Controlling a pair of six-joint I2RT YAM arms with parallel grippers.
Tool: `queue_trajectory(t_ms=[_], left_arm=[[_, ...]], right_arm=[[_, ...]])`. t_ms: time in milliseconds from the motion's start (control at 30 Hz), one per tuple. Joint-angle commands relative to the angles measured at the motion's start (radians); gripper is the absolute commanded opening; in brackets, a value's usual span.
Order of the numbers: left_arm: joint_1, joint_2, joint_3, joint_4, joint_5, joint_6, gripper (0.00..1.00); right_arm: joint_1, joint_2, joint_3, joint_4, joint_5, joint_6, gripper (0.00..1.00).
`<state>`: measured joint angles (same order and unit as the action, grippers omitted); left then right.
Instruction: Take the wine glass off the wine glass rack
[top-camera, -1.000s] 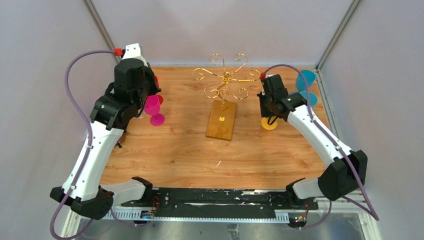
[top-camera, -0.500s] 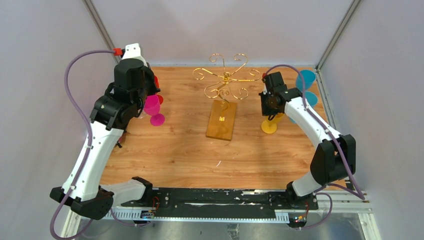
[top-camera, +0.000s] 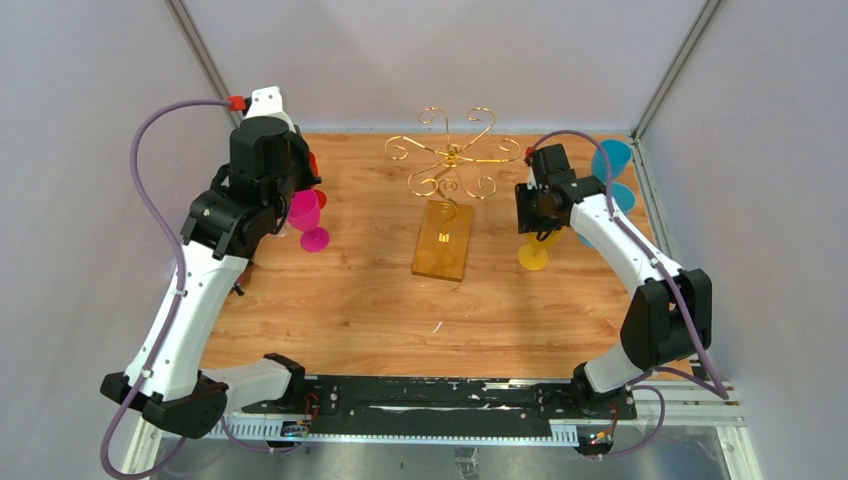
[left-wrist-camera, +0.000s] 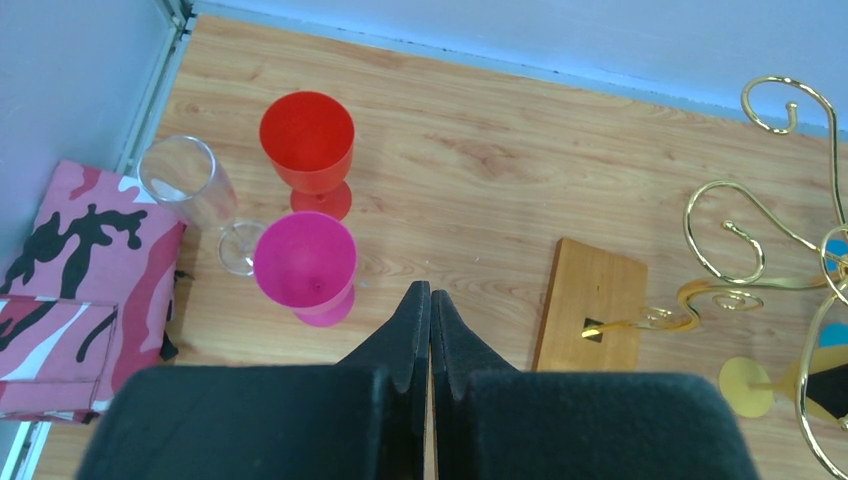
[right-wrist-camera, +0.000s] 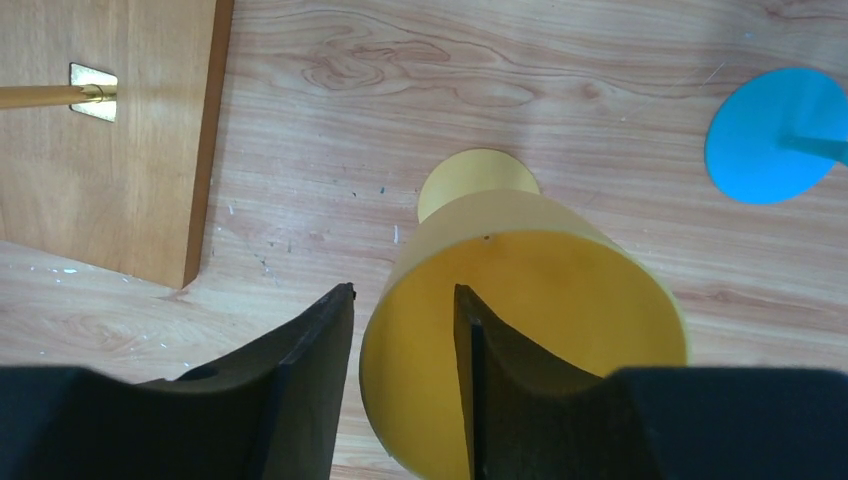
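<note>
The wine glass rack (top-camera: 452, 155) is a gold wire stand with curled arms on an amber base (top-camera: 444, 240); no glass hangs on it. A yellow wine glass (right-wrist-camera: 540, 300) stands on the table right of the base, its foot showing in the top view (top-camera: 532, 255). My right gripper (right-wrist-camera: 403, 292) is open and straddles its rim, one finger inside the bowl and one outside with a small gap. My left gripper (left-wrist-camera: 430, 295) is shut and empty, above the table between a pink glass (left-wrist-camera: 305, 265) and the rack base (left-wrist-camera: 590, 315).
A red glass (left-wrist-camera: 306, 135) and a clear glass (left-wrist-camera: 190, 185) stand by the pink one at the far left. A pink camouflage cloth (left-wrist-camera: 70, 290) lies at the left edge. Two blue glasses (top-camera: 610, 160) stand at the far right corner. Walls enclose three sides.
The right arm's elbow has risen and its wrist has shifted slightly left. The yellow glass's foot has moved a little toward the near left. The left arm has not moved.
</note>
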<state>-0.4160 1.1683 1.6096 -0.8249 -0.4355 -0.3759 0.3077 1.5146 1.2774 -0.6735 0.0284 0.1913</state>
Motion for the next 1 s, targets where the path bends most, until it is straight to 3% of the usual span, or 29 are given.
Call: queue_trajectory(t_ms=[0, 167, 333, 567, 633, 967], left_arm=[[-0.007, 0.005, -0.003, -0.003, -0.022, -0.001, 0.0], [-0.007, 0.0, -0.007, -0.003, -0.024, -0.004, 0.0], [-0.007, -0.009, -0.004, -0.002, -0.023, -0.004, 0.03], [-0.007, -0.021, -0.005, -0.002, -0.013, -0.004, 0.13], [-0.008, -0.03, -0.008, -0.002, -0.01, -0.007, 0.18], [-0.007, -0.083, -0.013, -0.002, -0.021, -0.005, 0.28]], right_arm=[[-0.013, -0.029, 0.0, -0.026, 0.008, 0.005, 0.5], [-0.012, -0.056, 0.024, -0.049, 0.046, 0.007, 0.74], [-0.01, -0.157, 0.075, -0.064, 0.055, 0.009, 0.9], [0.008, -0.347, 0.153, -0.125, 0.109, 0.029, 0.93], [0.008, -0.399, 0.17, -0.129, 0.116, 0.029, 0.99], [0.009, -0.618, 0.21, -0.081, 0.204, 0.026, 0.99]])
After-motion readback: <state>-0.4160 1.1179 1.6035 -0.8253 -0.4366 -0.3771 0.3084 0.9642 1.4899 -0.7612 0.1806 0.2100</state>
